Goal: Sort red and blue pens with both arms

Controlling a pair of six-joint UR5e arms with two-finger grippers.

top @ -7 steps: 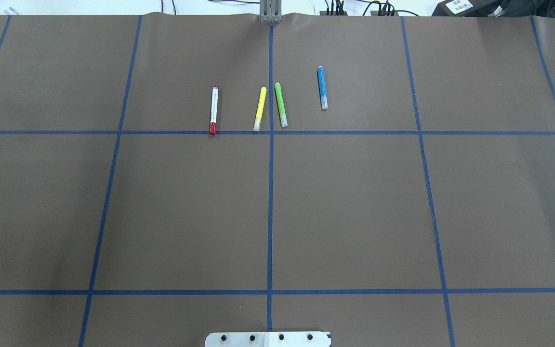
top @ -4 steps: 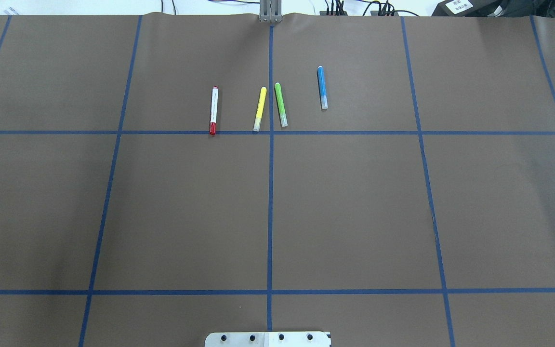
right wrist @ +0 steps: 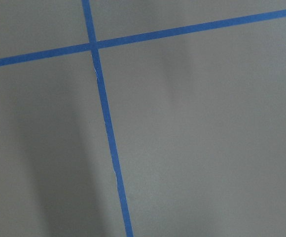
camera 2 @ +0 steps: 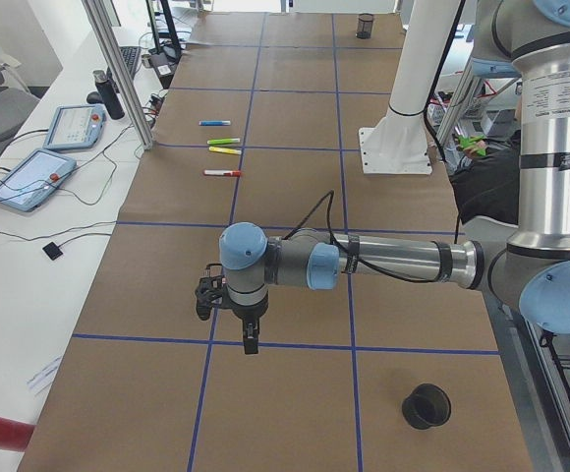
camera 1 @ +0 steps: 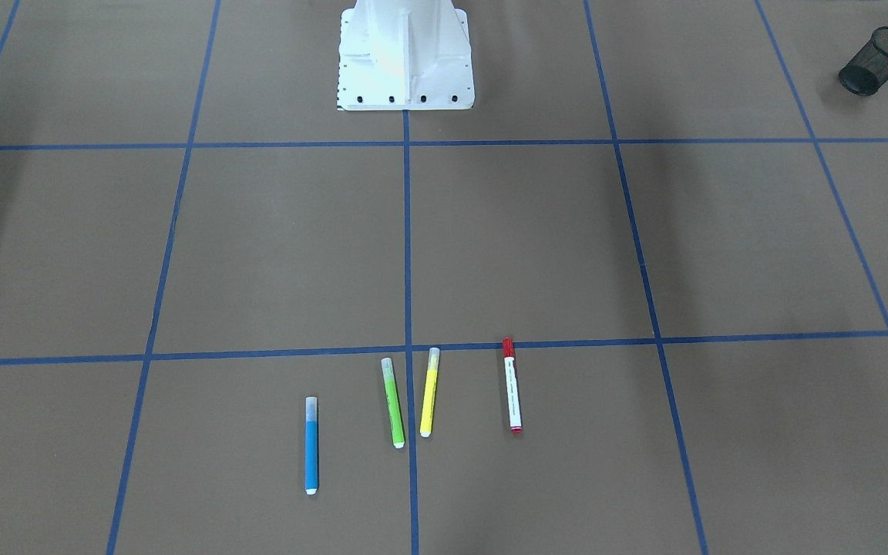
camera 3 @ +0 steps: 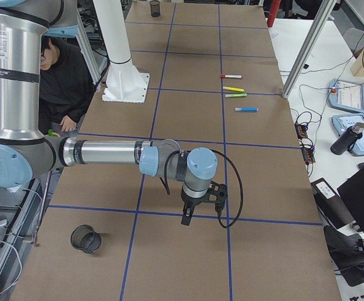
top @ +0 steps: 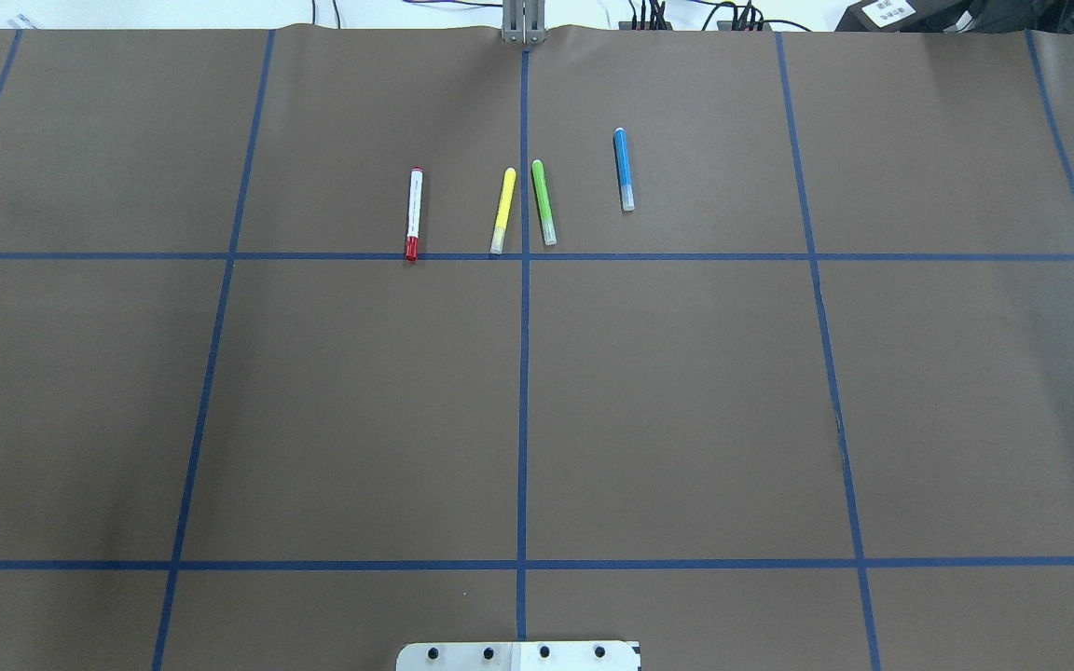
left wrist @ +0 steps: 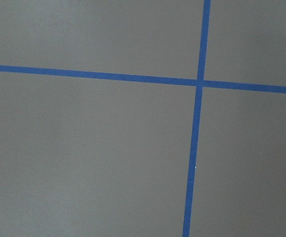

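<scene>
The red pen (top: pixel 414 214), with a white barrel and red cap, lies left of the centre tape line at the far side of the table. The blue pen (top: pixel 624 169) lies right of that line, a little farther back. Both also show in the front view, red pen (camera 1: pixel 512 385) and blue pen (camera 1: pixel 311 445). My left gripper (camera 2: pixel 249 339) hangs over a tape crossing near the table's left end, far from the pens. My right gripper (camera 3: pixel 186 218) hangs likewise near the right end. I cannot tell whether either gripper is open or shut.
A yellow marker (top: pixel 503 211) and a green marker (top: pixel 543 202) lie between the two pens. A black mesh cup (camera 2: pixel 427 406) stands near my left arm and another mesh cup (camera 3: pixel 85 238) near my right. A person (camera 3: pixel 63 75) sits behind the robot base (camera 1: pixel 405 54).
</scene>
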